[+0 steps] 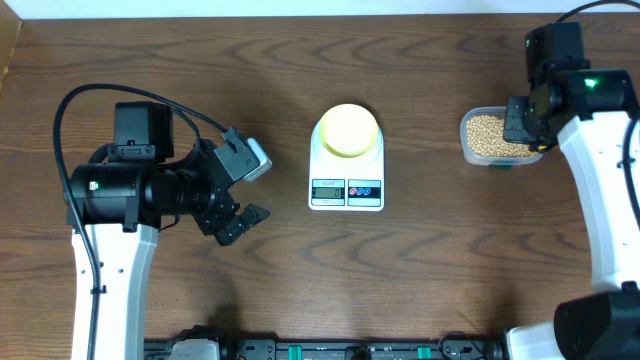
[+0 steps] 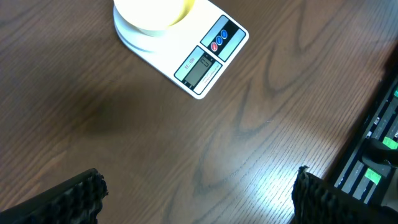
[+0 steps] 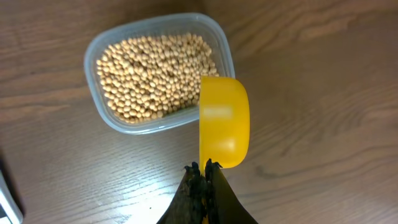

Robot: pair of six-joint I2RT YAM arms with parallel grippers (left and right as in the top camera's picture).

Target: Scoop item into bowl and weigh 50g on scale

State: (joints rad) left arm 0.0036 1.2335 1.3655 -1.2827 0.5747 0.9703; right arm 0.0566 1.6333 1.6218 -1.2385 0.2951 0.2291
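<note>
Fig. Counts as recorded; posns rel. to scale [image 1: 346, 204]. There was 1 scale w/ 1 display [image 1: 327, 190]; 1 bowl [image 1: 348, 130] on it; 1 tub [image 3: 225, 46] and 1 scoop [image 3: 224, 121] to its right; beans [image 3: 152, 74] were too many to count. 2 grippers: left gripper [image 1: 250, 192] left of scale, right gripper [image 3: 204, 177] right of it.

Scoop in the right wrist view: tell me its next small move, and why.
Probably dip the scoop down into the beans. The right gripper is shut on its handle, it is at the edge of the tub with no beans visible on it, and the bowl on the scale looks empty.
</note>
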